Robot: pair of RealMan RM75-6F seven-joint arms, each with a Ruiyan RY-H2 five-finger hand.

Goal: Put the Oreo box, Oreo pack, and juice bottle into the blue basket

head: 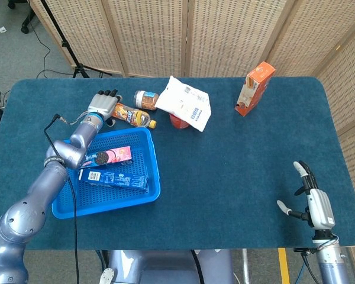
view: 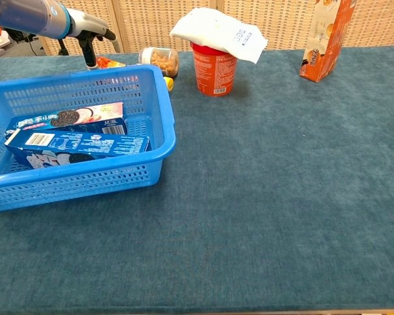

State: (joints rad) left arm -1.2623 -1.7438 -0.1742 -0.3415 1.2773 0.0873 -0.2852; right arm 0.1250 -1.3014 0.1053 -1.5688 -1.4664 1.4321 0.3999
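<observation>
The blue basket (head: 154, 171) (view: 163, 141) stands at the near left. Inside it lie the pink Oreo pack (head: 106, 157) (view: 72, 117) and, in front of it, the long blue Oreo box (head: 112, 179) (view: 79, 146). Just behind the basket the orange juice bottle (head: 134, 116) (view: 109, 63) lies on its side, yellow cap to the right. My left hand (head: 103, 105) (view: 90, 29) hovers over the bottle's left end with its fingers spread and nothing held; whether it touches the bottle I cannot tell. At the table's near right edge my right hand (head: 316, 204) hovers open.
Behind the bottle lies a small jar of nuts (head: 145, 99) (view: 162, 60). A red cup (head: 176, 121) (view: 214, 69) carries a white bag (head: 186, 105) (view: 218, 31) on top. An orange carton (head: 255, 87) (view: 328, 36) stands at the far right.
</observation>
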